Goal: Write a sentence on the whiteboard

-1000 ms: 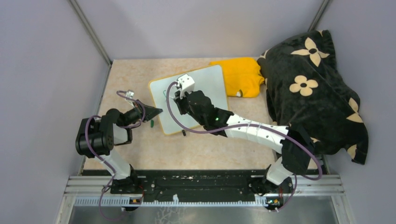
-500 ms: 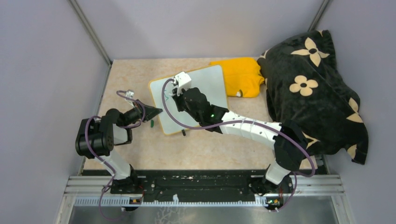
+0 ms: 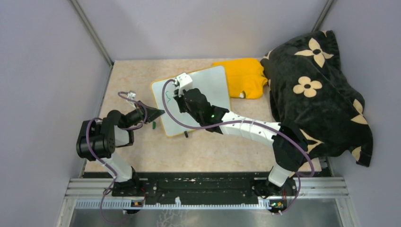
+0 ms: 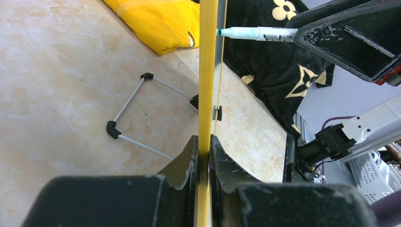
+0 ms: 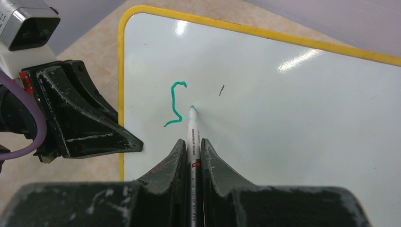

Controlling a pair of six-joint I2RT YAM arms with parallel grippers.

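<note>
The whiteboard (image 3: 213, 85) lies tilted on the table, glossy white with a yellow rim. My left gripper (image 3: 158, 112) is shut on its left edge; the left wrist view shows the rim (image 4: 207, 71) edge-on between that gripper's (image 4: 203, 139) jaws. My right gripper (image 5: 192, 142) is shut on a white marker (image 5: 193, 130), also seen in the left wrist view (image 4: 255, 33). The marker's green tip touches the board (image 5: 293, 123) just right of a green S-shaped stroke (image 5: 176, 104), the only writing of the sentence in view. From above, my right gripper (image 3: 181, 98) hovers over the board's left part.
A folded yellow cloth (image 3: 243, 78) lies behind the board's right corner. A black blanket with cream flowers (image 3: 314, 90) fills the right side. A green marker cap (image 3: 154, 125) lies by the board's near-left edge. Wire stand legs (image 4: 137, 94) rest under the board.
My right gripper with the marker has shifted a little to the left and farther up the board. The left gripper and the board have stayed put.
</note>
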